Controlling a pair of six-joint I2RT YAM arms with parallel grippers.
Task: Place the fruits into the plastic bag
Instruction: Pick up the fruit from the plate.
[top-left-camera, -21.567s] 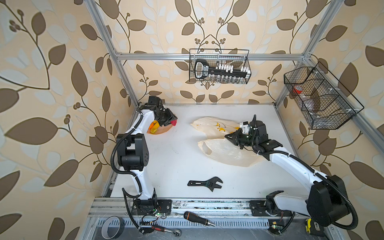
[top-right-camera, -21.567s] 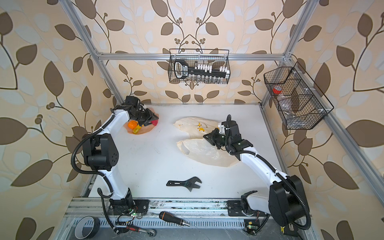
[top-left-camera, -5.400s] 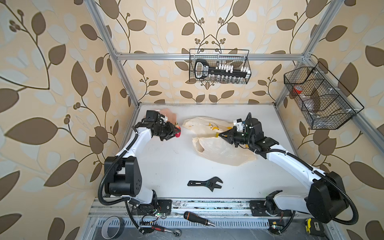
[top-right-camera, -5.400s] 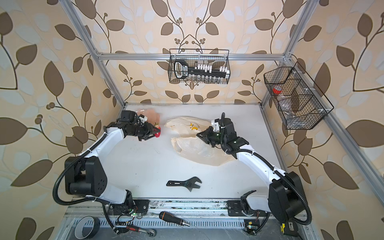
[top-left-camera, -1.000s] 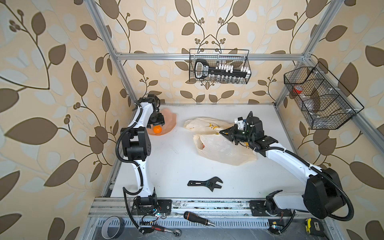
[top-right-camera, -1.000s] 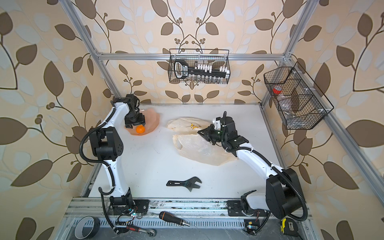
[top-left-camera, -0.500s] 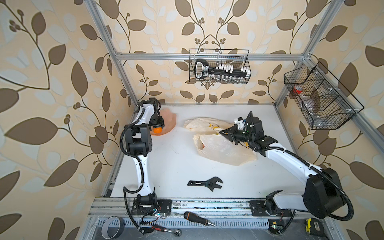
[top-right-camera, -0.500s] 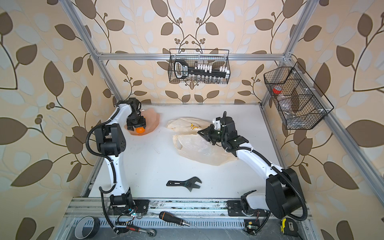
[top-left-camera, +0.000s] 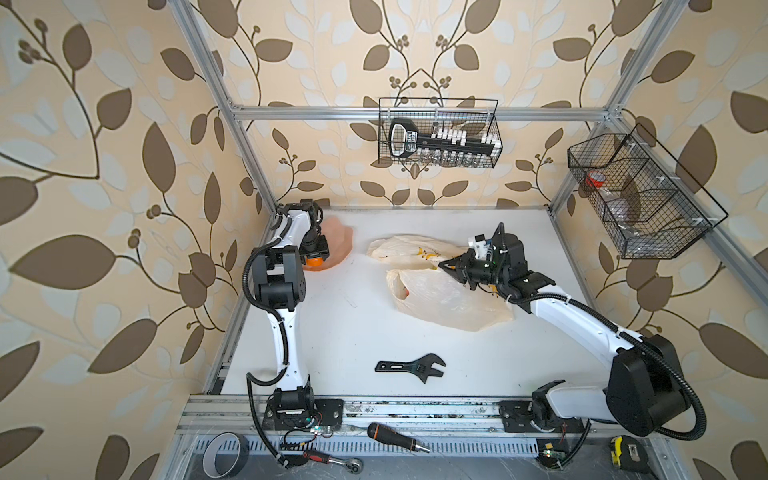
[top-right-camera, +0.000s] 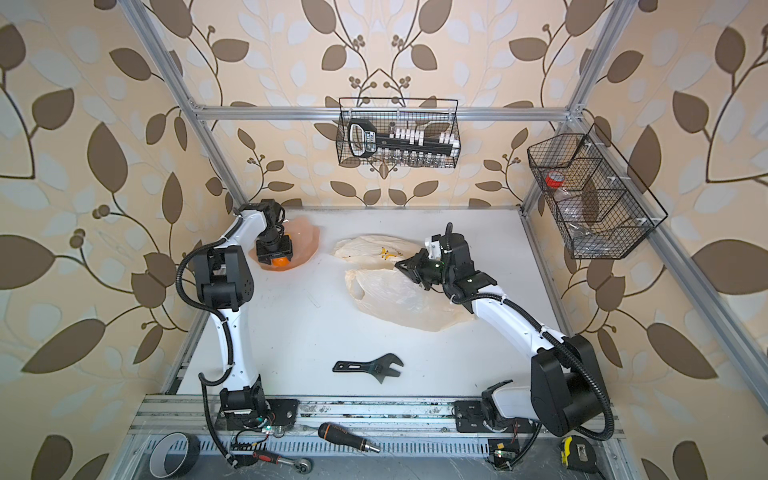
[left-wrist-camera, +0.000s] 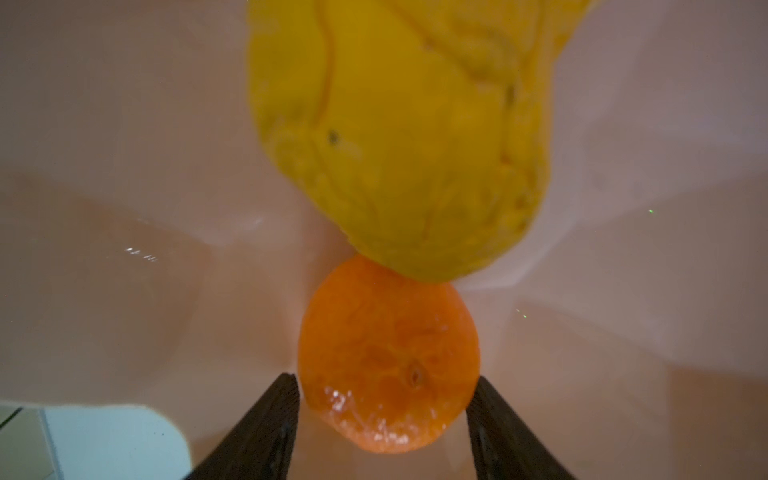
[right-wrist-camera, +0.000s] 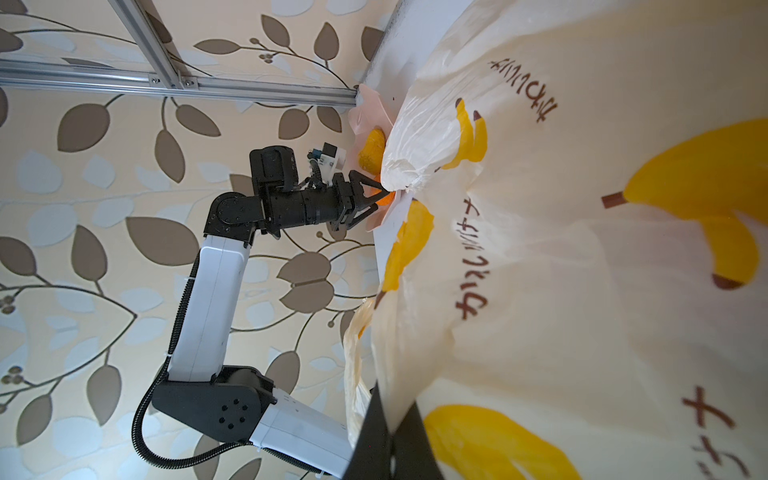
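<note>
While the left tool (left-wrist-camera: 384, 377) straddles, jaws apart, the tangerine (left-wrist-camera: 388, 345) in the pink dish (top-left-camera: 343, 245) at the tabletop's far left corner, and the right tool (top-left-camera: 445, 264) pinches the plastic bag (top-left-camera: 440, 299) mouth, an off-centre squeeze could eject it.

Robot lab cell, aluminium frame (top-left-camera: 415, 113), wrench (top-left-camera: 411, 368)

The left end effector (top-right-camera: 279, 260) straddles the orange tangerine (top-right-camera: 281, 262) in the pink dish (top-right-camera: 308, 243).
</note>
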